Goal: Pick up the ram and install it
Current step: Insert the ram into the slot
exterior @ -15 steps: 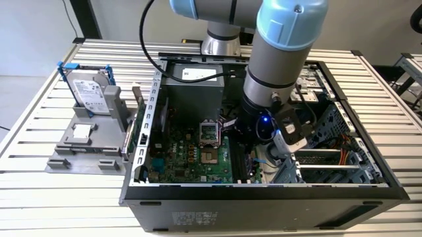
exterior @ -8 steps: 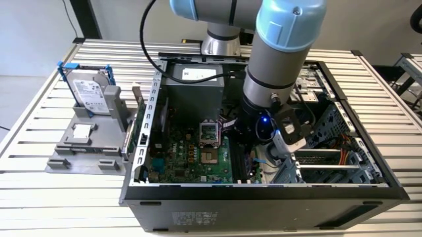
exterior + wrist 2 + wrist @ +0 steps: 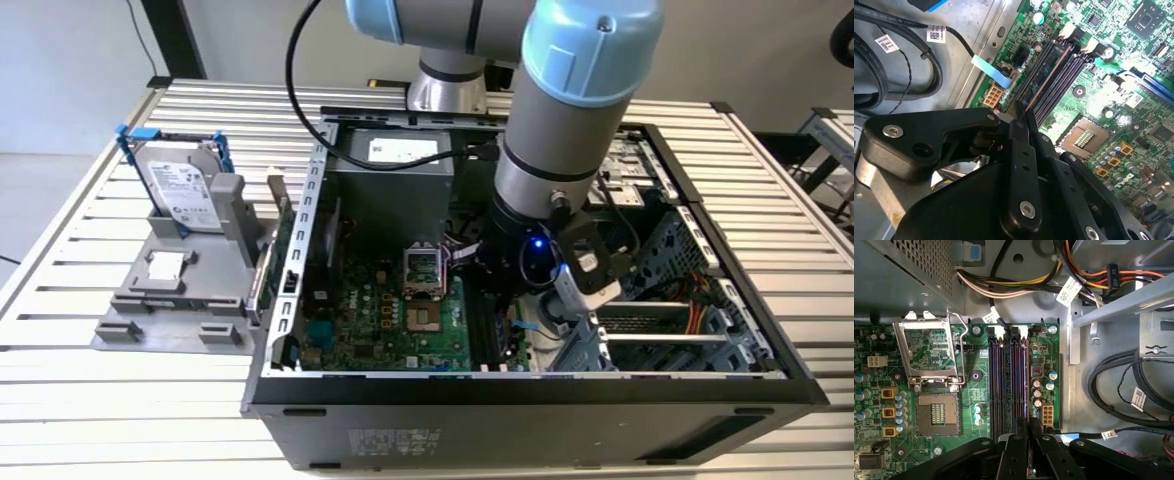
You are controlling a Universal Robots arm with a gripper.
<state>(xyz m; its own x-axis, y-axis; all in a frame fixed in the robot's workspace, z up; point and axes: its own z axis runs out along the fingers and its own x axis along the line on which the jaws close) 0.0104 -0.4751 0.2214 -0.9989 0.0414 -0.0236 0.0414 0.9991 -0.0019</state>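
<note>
The pincer [image 3: 1020,116] has its two black fingers pressed together on the ram [image 3: 1050,75], a thin dark board whose edge runs out from between the fingertips straight along the memory slots [image 3: 1008,382]; in both wrist views the stick sits in line with one slot of that bank, low over it or already partly in, and I cannot tell which. Judging from this, the picking-up is done and the step in hand is the seating itself: the board must stay square to the slot and be pressed evenly until the pale end clips [image 3: 1089,46] at the far end close, and any tilt could jam it. Just beside the pincer, on the slot bank's flank, lies the open processor socket [image 3: 936,412] with its raised metal frame, one only; the slots seem to count four, side by side. Beyond the slots a bundle of cables [image 3: 1004,287] hangs near the power supply. Further out, the exterior view shows the single arm reaching down into one open computer case [image 3: 534,385] on the slatted counter [image 3: 120,400], and well apart from the pincer one hard drive [image 3: 184,190] stands upright in a grey holder.
</note>
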